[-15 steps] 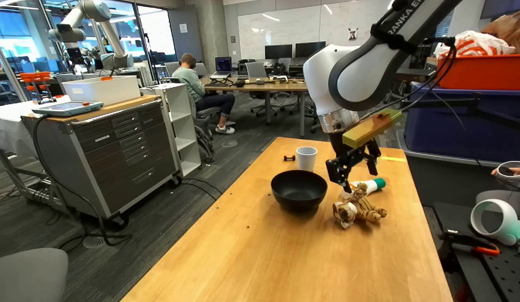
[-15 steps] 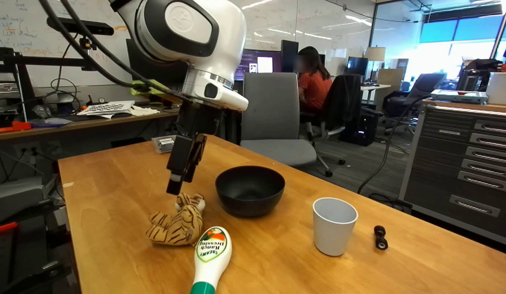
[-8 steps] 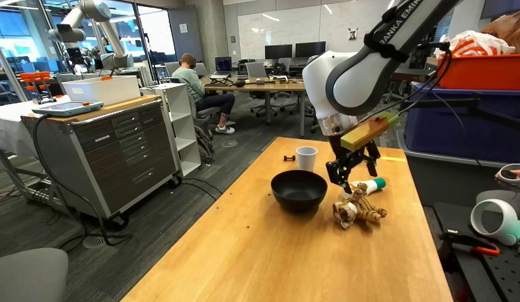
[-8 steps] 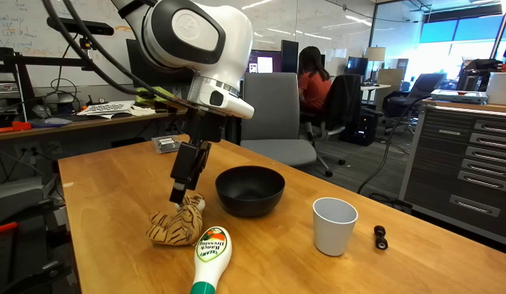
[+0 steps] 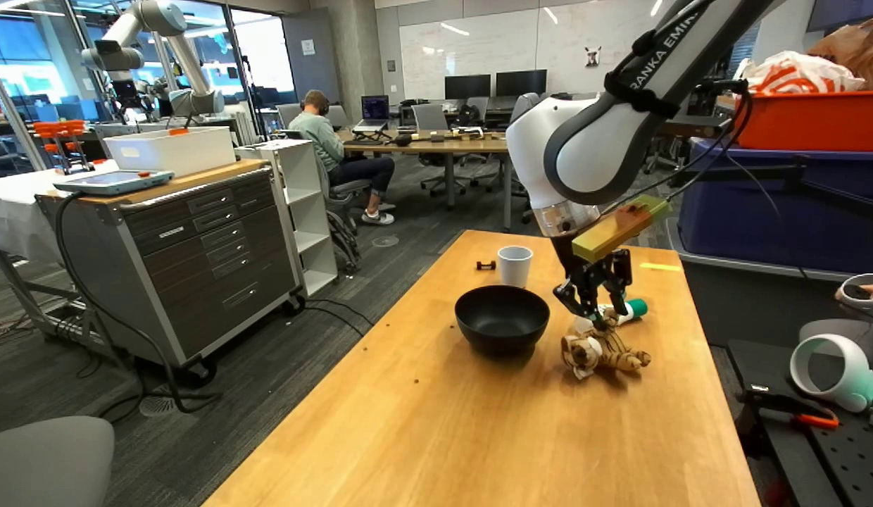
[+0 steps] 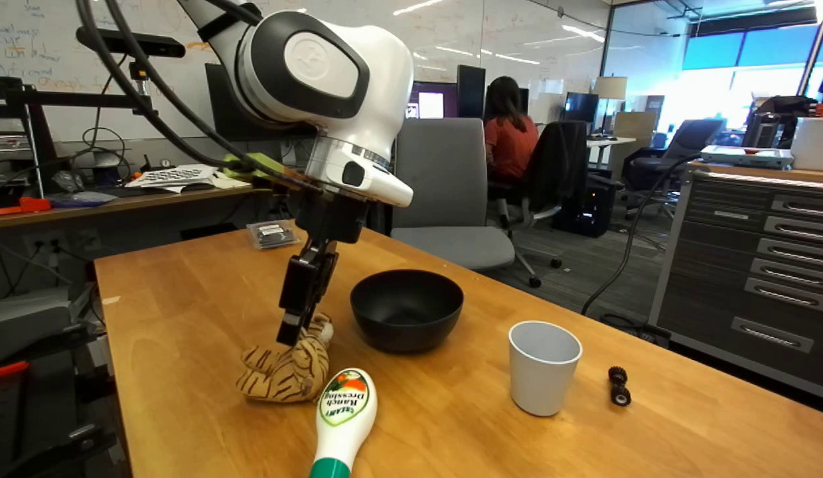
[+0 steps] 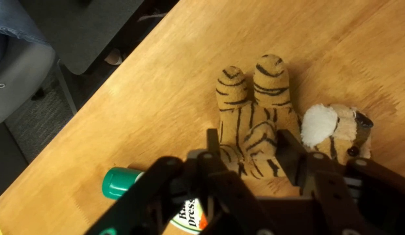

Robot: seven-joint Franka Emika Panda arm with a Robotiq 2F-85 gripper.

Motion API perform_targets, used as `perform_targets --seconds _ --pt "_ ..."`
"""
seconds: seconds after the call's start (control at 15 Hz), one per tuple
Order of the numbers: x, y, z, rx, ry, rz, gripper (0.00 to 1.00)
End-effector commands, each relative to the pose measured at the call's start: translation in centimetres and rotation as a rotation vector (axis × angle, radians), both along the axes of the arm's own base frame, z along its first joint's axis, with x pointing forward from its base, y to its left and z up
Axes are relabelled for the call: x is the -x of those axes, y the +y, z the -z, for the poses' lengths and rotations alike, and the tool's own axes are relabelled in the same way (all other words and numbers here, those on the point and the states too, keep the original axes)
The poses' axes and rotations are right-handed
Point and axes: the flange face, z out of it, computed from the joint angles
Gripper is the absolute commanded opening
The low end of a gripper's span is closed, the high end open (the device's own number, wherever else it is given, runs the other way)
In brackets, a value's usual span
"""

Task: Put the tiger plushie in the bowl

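Observation:
The tan, dark-striped tiger plushie (image 5: 611,353) lies on the wooden table in both exterior views, its head turned toward the black bowl (image 5: 502,331). The bowl (image 6: 406,318) stands upright beside it, with nothing seen inside. My gripper (image 5: 611,320) points steeply down over the toy. In the wrist view the partly closed gripper (image 7: 249,138) has one finger along each side of the plushie's torso (image 7: 235,127), and both seem to press on it. The white-muzzled head (image 7: 343,130) is outside the right finger. The toy still rests on the table; the fingers hide part of it.
A ranch dressing bottle (image 6: 345,418) with a green cap lies right beside the plushie, partly under the gripper in the wrist view. A white cup (image 6: 544,372) and a small dark dumbbell-like object (image 6: 619,386) stand past the bowl. A clear packet (image 6: 272,234) lies farther back.
My gripper has lowered onto the plushie, and its wide-spread jaws have come together around the torso. The toy has shifted and bent slightly. The bowl has stayed put.

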Motion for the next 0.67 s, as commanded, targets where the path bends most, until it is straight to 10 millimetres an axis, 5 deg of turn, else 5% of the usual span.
perform_targets --seconds 0.0,0.27,0.6 --pt "-0.6 -0.2 -0.4 0.005 0.02 -0.02 0.19" --pt "-0.6 0.0 -0.7 -0.005 0.016 -0.02 0.02" --pt "-0.4 1.3 -2.2 -0.071 0.018 -0.047 0.01"
